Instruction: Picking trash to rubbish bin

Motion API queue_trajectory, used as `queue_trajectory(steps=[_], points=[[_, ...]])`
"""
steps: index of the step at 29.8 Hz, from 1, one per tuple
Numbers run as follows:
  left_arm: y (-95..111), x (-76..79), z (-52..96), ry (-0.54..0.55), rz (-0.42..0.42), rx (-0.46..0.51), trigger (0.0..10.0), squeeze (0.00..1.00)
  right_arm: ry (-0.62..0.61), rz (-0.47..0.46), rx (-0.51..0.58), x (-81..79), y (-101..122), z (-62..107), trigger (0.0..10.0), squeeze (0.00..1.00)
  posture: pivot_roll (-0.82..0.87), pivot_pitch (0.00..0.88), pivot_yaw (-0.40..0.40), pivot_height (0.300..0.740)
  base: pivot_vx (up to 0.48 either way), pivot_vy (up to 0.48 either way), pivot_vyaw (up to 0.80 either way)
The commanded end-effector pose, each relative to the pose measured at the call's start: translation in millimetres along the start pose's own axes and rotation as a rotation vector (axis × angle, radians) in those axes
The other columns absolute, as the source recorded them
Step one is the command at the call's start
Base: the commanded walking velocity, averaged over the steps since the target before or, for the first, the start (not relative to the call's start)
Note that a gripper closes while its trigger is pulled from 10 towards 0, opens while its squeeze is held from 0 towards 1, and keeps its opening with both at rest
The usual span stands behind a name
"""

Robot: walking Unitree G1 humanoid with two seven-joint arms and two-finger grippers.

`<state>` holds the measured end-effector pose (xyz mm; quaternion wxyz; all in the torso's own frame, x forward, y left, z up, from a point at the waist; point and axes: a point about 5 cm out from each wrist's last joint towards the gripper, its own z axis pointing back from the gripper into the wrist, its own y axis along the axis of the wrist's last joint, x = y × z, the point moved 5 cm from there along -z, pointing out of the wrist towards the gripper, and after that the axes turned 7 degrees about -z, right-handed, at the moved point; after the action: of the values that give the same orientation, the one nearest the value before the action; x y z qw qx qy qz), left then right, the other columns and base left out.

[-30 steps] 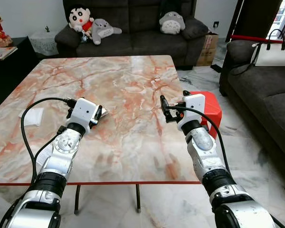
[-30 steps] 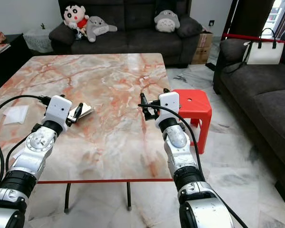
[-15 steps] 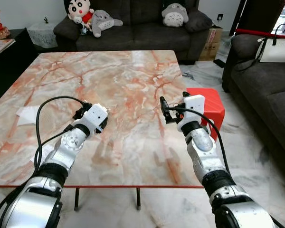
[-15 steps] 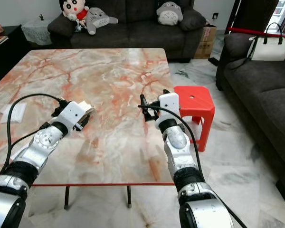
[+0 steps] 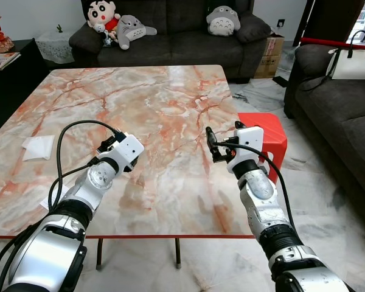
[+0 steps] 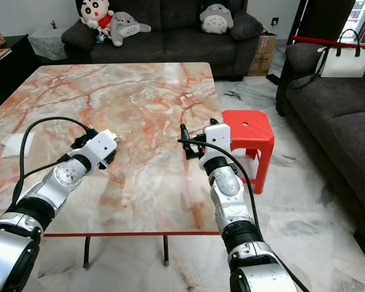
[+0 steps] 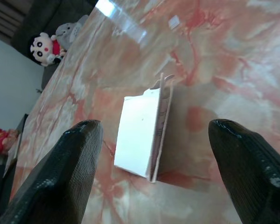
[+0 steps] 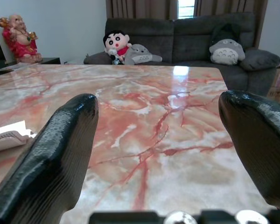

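— Where's the trash?
— A small white folded paper packet (image 7: 142, 135) lies flat on the marble counter (image 5: 164, 97), between the left gripper's (image 7: 154, 163) two fingers (image 7: 65, 172), which are spread wide on either side of it, not touching.
— And the other arm?
— The right gripper (image 8: 163, 140) hovers over the counter's near right part, fingers (image 8: 51, 158) parted with nothing between them; the packet's edge (image 8: 7, 135) sits well off beyond one finger.
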<state>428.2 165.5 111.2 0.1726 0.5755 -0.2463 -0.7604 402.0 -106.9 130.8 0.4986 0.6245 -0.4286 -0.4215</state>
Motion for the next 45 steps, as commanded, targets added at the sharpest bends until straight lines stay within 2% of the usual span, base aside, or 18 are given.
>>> queue_trajectory(steps=[1, 13, 19, 22, 26, 35, 36, 38, 39, 40, 41, 45], points=[[0, -4.5, -2.6, 0.007, -0.018, -0.028, 10.0, 0.00, 0.006, 0.007, 0.014, -1.8, 5, -1.2, 10.0, 0.00, -0.04, 0.048, 0.038, 0.740, 0.000, 0.000, 0.00], [4, -4.7, -6.9, 0.019, -0.010, -0.054, 10.0, 0.00, 0.010, 0.009, 0.016, -1.0, 6, 7.5, 10.0, 0.00, -0.07, 0.109, 0.027, 0.740, 0.000, 0.000, 0.00], [-5, -12.1, -6.1, 0.060, -0.052, -0.114, 10.0, 0.00, 0.015, 0.007, 0.019, -1.5, 9, 10.4, 10.0, 0.00, -0.07, 0.133, 0.015, 0.740, 0.000, 0.000, 0.00], [-5, -12.2, -6.1, 0.059, -0.047, -0.115, 10.0, 0.00, 0.016, 0.007, 0.018, -1.5, 9, 10.8, 10.0, 0.00, -0.07, 0.133, 0.015, 0.740, 0.000, 0.000, 0.00], [-3, -17.7, -6.3, 0.088, -0.069, -0.107, 10.0, 0.00, 0.020, 0.009, 0.015, -1.8, 9, 12.2, 10.0, 0.00, -0.09, 0.144, 0.014, 0.740, 0.000, 0.000, 0.00], [-9, -37.0, -4.3, 0.186, -0.147, -0.159, 10.0, 0.00, 0.015, 0.011, 0.002, 0.6, 10, 15.7, 10.0, 0.00, -0.09, 0.155, 0.008, 0.740, 0.000, 0.000, 0.00], [-10, -41.4, -3.7, 0.211, -0.161, -0.170, 9.2, 0.00, 0.014, 0.011, 0.001, 1.3, 10, 15.5, 10.0, 0.00, -0.09, 0.159, 0.004, 0.740, 0.000, 0.000, 0.00], [-10, -42.5, -3.5, 0.218, -0.161, -0.174, 9.2, 0.00, 0.014, 0.011, 0.001, 1.4, 10, 15.4, 10.0, 0.00, -0.09, 0.159, 0.004, 0.740, 0.000, 0.000, 0.00], [-12, -42.4, -3.3, 0.218, -0.146, -0.180, 2.9, 0.00, 0.014, 0.011, 0.000, 1.5, 10, 15.4, 10.0, 0.00, -0.09, 0.159, 0.003, 0.740, 0.000, 0.000, 0.00], [-12, -42.1, -3.3, 0.216, -0.143, -0.183, 0.8, 0.00, 0.013, 0.011, -0.001, 1.6, 10, 15.4, 10.0, 0.00, -0.09, 0.161, 0.003, 0.740, 0.000, 0.000, 0.00], [-12, -41.8, -3.3, 0.215, -0.144, -0.183, 0.0, 0.00, 0.013, 0.012, -0.001, 1.7, 10, 15.4, 10.0, 0.00, -0.09, 0.161, 0.003, 0.740, 0.000, 0.000, 0.00], [-11, -36.9, -3.9, 0.195, -0.139, -0.175, 0.0, 0.00, 0.012, 0.014, -0.004, 2.2, 11, 15.9, 10.0, 0.00, -0.09, 0.164, 0.002, 0.740, 0.000, 0.000, 0.00]])
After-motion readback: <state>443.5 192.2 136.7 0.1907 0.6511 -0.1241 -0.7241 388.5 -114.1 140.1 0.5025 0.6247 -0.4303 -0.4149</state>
